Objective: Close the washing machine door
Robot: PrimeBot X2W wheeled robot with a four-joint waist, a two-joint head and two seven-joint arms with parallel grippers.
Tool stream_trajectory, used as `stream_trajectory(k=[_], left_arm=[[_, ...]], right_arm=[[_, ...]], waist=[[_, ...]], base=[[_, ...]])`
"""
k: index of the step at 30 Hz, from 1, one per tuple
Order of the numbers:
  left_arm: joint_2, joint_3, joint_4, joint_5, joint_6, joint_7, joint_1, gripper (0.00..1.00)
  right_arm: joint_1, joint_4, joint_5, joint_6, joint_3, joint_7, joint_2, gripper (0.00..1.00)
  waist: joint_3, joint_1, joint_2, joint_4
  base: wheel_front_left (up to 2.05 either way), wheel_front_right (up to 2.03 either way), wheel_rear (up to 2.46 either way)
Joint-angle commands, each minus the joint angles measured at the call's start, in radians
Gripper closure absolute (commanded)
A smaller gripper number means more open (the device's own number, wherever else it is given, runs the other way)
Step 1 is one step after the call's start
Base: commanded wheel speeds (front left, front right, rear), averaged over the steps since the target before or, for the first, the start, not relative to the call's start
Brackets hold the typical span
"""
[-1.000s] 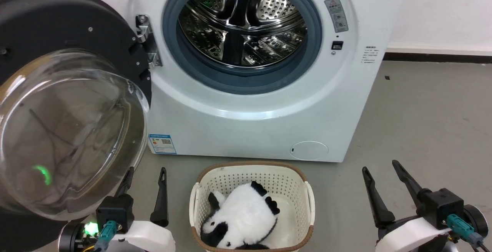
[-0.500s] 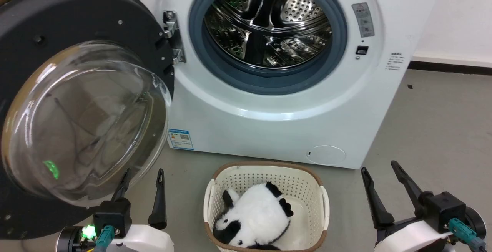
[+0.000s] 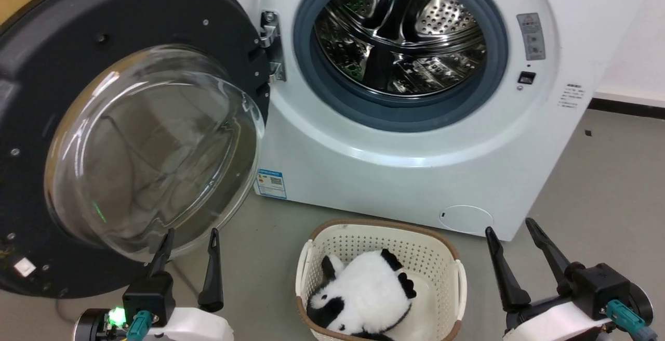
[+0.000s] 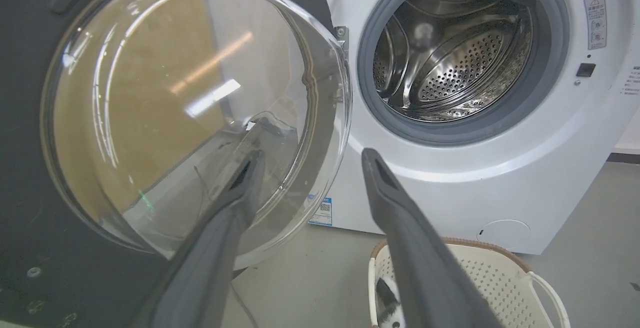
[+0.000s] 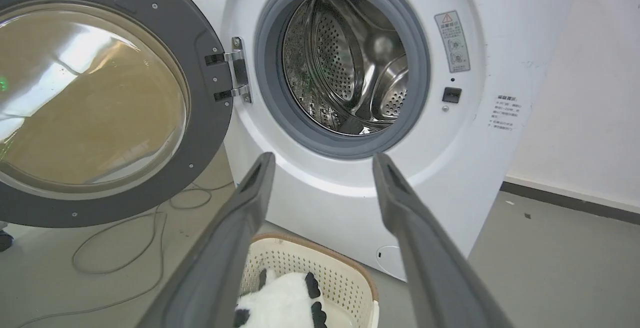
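The washing machine (image 3: 415,174) is white; its gasket (image 3: 400,117) is blue-grey and its drum (image 3: 447,18) is bright steel, dotted with perforations. The washing machine door (image 3: 62,50) has a black rim around clear glass. The label (image 3: 270,183) appears blue and white. The basket (image 3: 384,237) is cream, hole-patterned, with a brown rim. The plush toy (image 3: 363,294) is black-and-white patched.

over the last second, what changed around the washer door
The head camera swung left, so the scene slid right in its view; nothing moved. The washing machine door hangs wide open, untouched. The left gripper and right gripper stay open, empty; the basket sits put.
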Motion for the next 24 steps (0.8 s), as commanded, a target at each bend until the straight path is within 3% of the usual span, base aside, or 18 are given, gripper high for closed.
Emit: stream_trajectory(k=[1,24], left_arm=[[0.0,0.001,-0.006,-0.008,0.004,-0.011,0.013,0.0],[0.0,0.005,-0.017,-0.015,0.015,-0.059,0.034,0.0]], right_arm=[[0.009,0.0,0.007,0.0,0.003,-0.011,0.002,0.0],[0.013,0.01,0.037,0.0,0.031,-0.059,0.002,0.0]], waist=[[-0.001,0.0,0.0,0.011],[-0.005,0.0,0.0,0.13]], base=[[0.0,0.0,0.0],[0.0,0.0,0.0]])
